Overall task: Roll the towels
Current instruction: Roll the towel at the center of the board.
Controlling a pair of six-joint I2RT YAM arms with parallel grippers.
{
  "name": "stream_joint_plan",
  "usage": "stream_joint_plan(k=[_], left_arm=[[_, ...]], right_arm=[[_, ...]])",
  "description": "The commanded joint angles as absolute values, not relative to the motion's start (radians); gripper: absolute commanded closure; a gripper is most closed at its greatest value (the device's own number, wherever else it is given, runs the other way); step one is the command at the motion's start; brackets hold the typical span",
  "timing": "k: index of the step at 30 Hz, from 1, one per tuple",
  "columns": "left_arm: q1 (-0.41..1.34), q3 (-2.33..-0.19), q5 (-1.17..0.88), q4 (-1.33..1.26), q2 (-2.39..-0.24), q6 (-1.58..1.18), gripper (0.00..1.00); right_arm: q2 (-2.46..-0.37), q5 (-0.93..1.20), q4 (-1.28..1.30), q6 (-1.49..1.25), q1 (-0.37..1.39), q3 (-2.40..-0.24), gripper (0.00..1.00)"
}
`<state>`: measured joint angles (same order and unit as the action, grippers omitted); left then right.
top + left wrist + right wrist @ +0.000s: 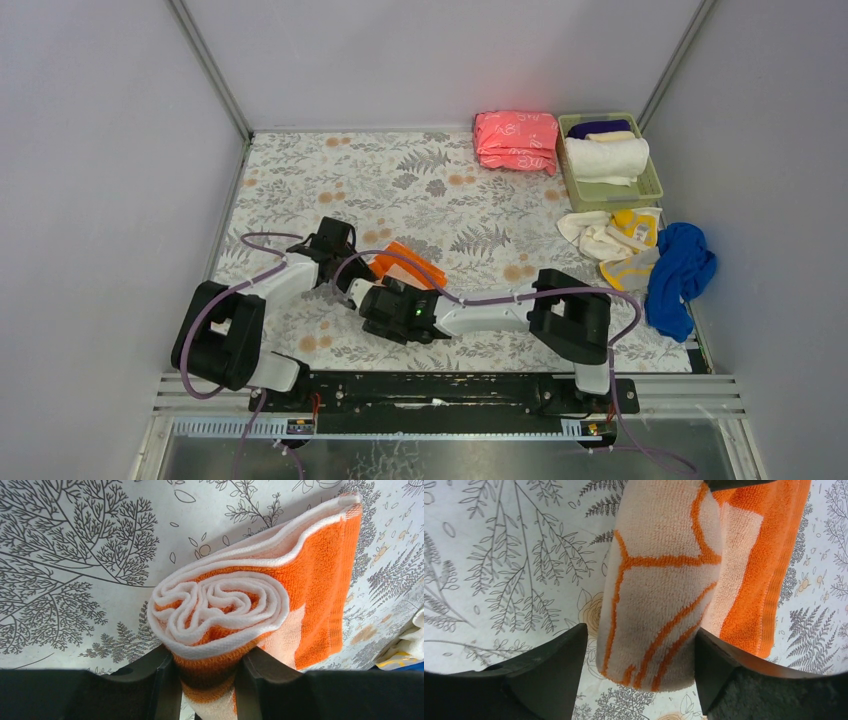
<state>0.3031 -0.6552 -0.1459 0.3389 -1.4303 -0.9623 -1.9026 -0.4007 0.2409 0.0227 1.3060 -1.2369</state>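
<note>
We see the left gripper (pixel 205 680) clenched on the rolled orange towel (pixel 220 605), toward the worktop's (pixel 420 180) near edge; the right gripper (pixel 641 655) straddles it, apparently released

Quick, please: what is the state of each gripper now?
Left gripper: closed on the rolled orange towel.
Right gripper: open, around the same towel.
</note>
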Motion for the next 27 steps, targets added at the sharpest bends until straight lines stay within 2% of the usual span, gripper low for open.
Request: stream_joint_plan(k=[1,2,7,11,15,21,24,27], left_arm=[[0.317,-0.609,-0.04,0.438,-1.497,-0.927,0.77],[0.316,-0.61,-0.041,0.439,-1.497,-0.926,0.77],[0.316,-0.623,-0.049,0.444,-1.49,-0.923,0.73],[0.316,-0.653,-0.034,0.47,-1.457,-0.917,0.62],[0.31,-0.684,-0.033,0.493,-1.399,-0.924,0.46],[0.305,-0.724,-0.03,0.548,-1.301,-0.941,0.24],[0.305,-0.726,-0.03,0.572,-1.265,-0.943,0.18],[0.306,-0.722,-0.052,0.58,-1.248,-0.943,0.16]], right_arm=[[-1.949,-0.401,0.225,0.018,1.316,-1.211,0.25],[-1.956,-0.389,0.226,0.013,1.316,-1.205,0.28],[-1.993,-0.234,0.224,-0.014,1.264,-1.173,0.53],[-1.964,-0.015,0.203,-0.052,1.167,-1.123,0.71],[-1.912,0.243,0.149,-0.103,1.069,-1.058,0.86],[-1.899,0.598,-0.022,-0.271,0.946,-0.971,0.89],[-1.903,0.702,-0.159,-0.391,0.894,-0.908,0.9],[-1.926,0.784,-0.298,-0.509,0.847,-0.847,0.89]])
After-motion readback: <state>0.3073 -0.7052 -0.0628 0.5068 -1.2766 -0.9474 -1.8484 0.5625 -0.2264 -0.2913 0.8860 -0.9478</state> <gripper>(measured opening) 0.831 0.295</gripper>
